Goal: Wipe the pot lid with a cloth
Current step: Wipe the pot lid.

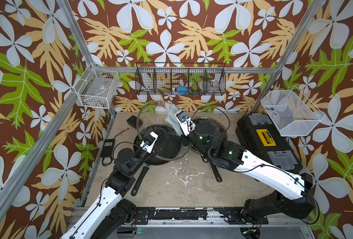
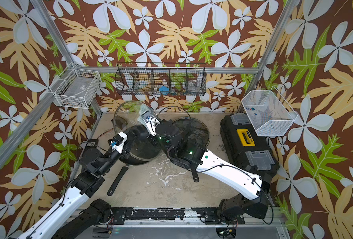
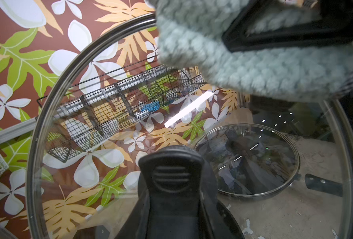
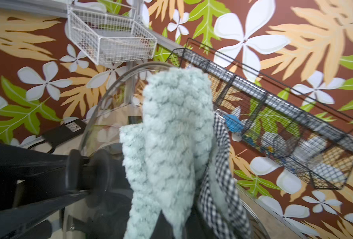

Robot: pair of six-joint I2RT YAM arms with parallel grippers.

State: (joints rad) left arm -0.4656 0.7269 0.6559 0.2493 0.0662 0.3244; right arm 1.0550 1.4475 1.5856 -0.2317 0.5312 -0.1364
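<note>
Glass round lid [image 1: 150, 118]: your left gripper [image 4: 76, 178] pinches its black knob [image 4: 98, 175], holding it upright so your right gripper [image 3: 233, 41], pinching the fuzzy teal cloth [image 4: 171, 134], can rub it.

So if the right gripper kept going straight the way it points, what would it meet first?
Probably the glass lid: the right gripper is shut on the cloth, which lies at the lid's upper rim. Depth is unclear; it might slip past toward the black wire basket.

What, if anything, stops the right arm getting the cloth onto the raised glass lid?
Nothing visible, so likely yes: the right pincer, shut on the cloth, appears to have it against the lid near its upper rim, while the left pincer holds the lid upright by its knob.
</note>
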